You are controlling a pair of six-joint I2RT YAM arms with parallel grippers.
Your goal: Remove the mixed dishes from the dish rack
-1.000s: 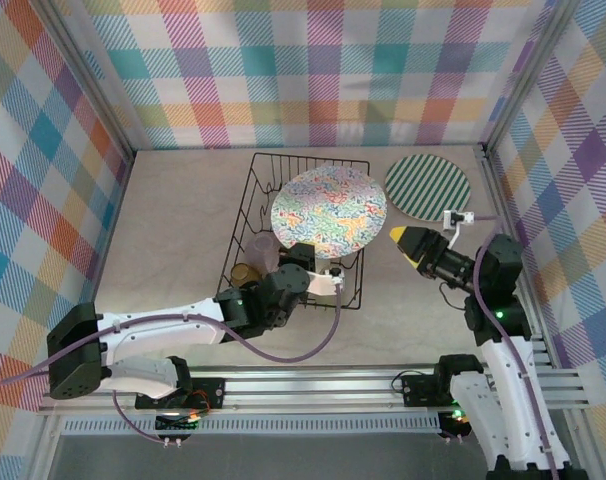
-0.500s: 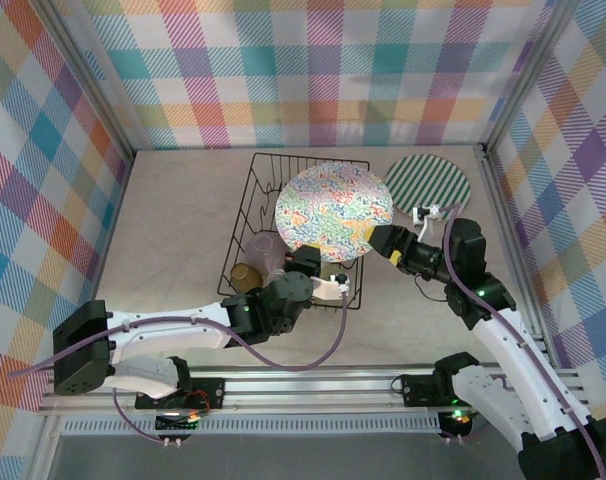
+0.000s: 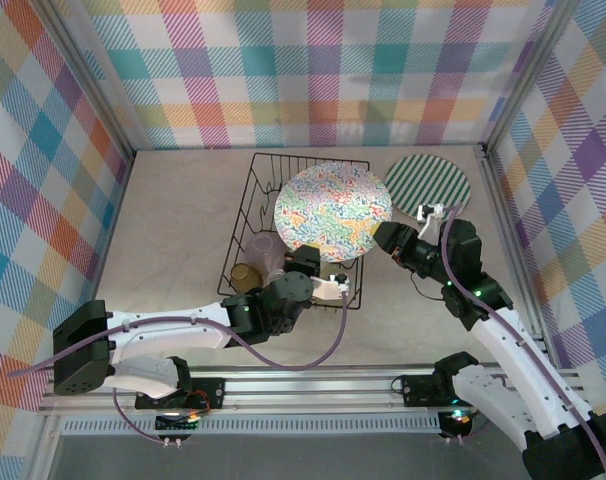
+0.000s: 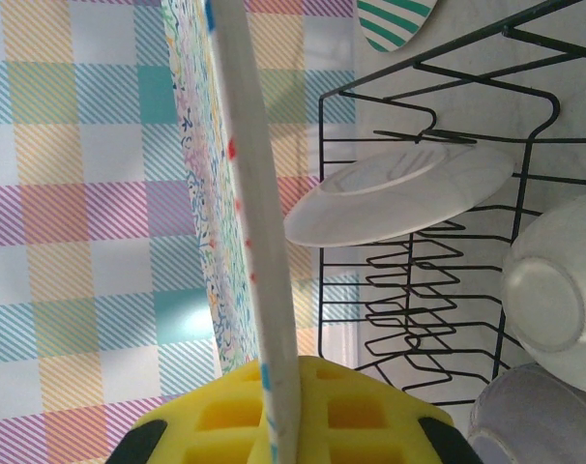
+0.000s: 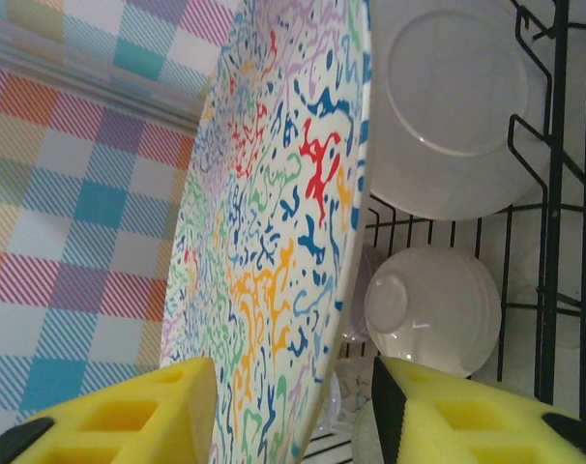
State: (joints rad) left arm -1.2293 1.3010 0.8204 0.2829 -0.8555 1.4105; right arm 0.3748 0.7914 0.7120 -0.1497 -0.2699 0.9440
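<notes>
A large plate with a multicoloured squiggle face (image 3: 333, 212) is held roughly flat above the black wire dish rack (image 3: 251, 215). My left gripper (image 3: 321, 272) is shut on its near rim; in the left wrist view the plate (image 4: 247, 193) appears edge-on between the yellow pads (image 4: 216, 416). My right gripper (image 3: 387, 238) is half open, and its fingers (image 5: 129, 416) are closing on the plate's right rim (image 5: 274, 222). In the rack sit a white plate (image 5: 457, 97), a cream bowl (image 5: 433, 309), an amber cup (image 3: 246, 274) and a clear cup (image 3: 266, 248).
A green-striped plate (image 3: 428, 185) lies flat on the table right of the rack, just behind my right gripper. Checked walls enclose the table on three sides. Bare table (image 3: 173, 220) stretches left of the rack.
My right gripper has swung left from the open table to the squiggle plate's right rim. The left gripper has held the plate almost still.
</notes>
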